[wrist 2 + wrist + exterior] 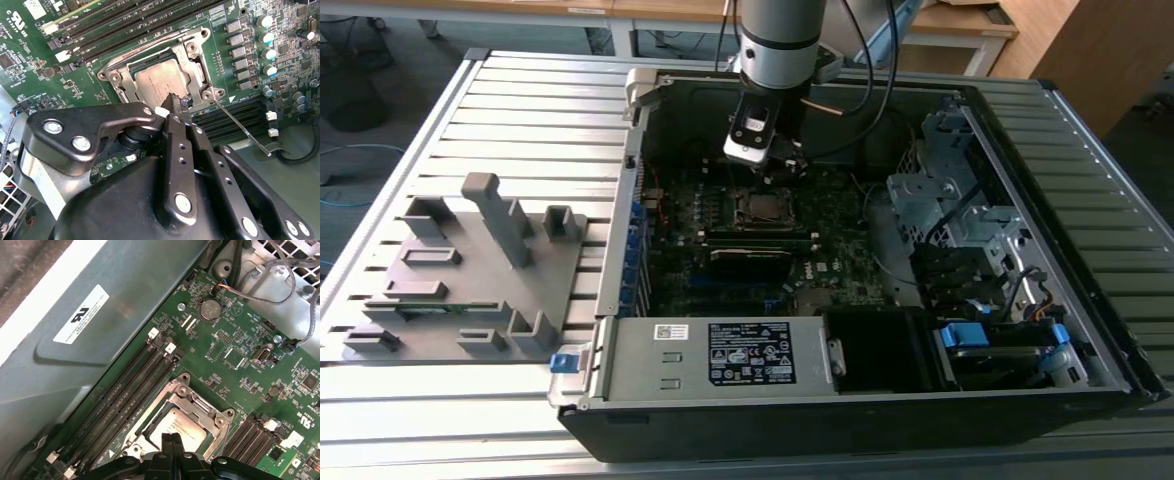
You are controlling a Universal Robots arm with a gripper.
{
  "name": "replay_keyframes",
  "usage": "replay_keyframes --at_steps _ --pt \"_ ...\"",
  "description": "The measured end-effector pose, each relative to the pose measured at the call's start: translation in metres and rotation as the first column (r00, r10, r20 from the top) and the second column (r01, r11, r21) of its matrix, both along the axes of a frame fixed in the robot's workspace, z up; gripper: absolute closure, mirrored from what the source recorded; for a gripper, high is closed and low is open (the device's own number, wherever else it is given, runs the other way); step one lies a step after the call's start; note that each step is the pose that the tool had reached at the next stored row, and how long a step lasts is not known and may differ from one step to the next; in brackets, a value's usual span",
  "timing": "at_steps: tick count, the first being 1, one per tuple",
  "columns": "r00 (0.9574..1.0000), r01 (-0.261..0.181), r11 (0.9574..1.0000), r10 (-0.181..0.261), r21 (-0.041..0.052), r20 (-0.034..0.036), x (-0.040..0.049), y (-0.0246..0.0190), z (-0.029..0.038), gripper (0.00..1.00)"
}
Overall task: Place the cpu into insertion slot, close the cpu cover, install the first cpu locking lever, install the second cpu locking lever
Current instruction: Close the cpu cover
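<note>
Clenched on nothing, the hand (175, 104) hangs inside the open computer case (854, 425) on the bench (520, 110). On the green motherboard (60, 75), the cpu cover (122, 84) lies flat over the insertion slot (144, 64), with the cpu (155, 82) seated in its cut-out. A thin locking lever (240, 127) juts out beside it.

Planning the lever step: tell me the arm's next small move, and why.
Probably slide the shut fingers sideways onto the loose lever and press it down. The chip already lies in the cut-out of the cover, which looks flat. That lever juts out over the board, apparently unlatched, and the fingers are by the cover's corner at its root.
</note>
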State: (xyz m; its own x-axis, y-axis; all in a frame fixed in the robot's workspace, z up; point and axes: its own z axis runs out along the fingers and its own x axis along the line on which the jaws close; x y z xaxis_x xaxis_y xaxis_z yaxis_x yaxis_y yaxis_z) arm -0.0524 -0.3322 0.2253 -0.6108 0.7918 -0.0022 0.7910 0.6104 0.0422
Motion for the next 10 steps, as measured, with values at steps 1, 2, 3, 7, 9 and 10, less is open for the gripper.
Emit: replay_keyframes --at_steps 1,2,3,7,9,10 --pt "1.0000 0.000 1.0000 0.000 0.0000 0.0000 0.0000 0.0000 0.0000 0.90" --pt "1.0000 0.000 1.0000 0.000 0.0000 0.0000 0.0000 0.0000 0.0000 0.90" --pt "1.0000 -0.001 1.0000 0.001 0.0000 0.0000 0.0000 0.0000 0.0000 0.90" --pt "1.0000 -0.001 1.0000 0.001 0.0000 0.0000 0.0000 0.0000 0.0000 0.90" --pt "1.0000 -0.001 1.0000 0.001 0.0000 0.0000 0.0000 0.0000 0.0000 0.90" --pt "1.0000 -0.001 1.0000 0.001 0.0000 0.0000 0.0000 0.0000 0.0000 0.90"
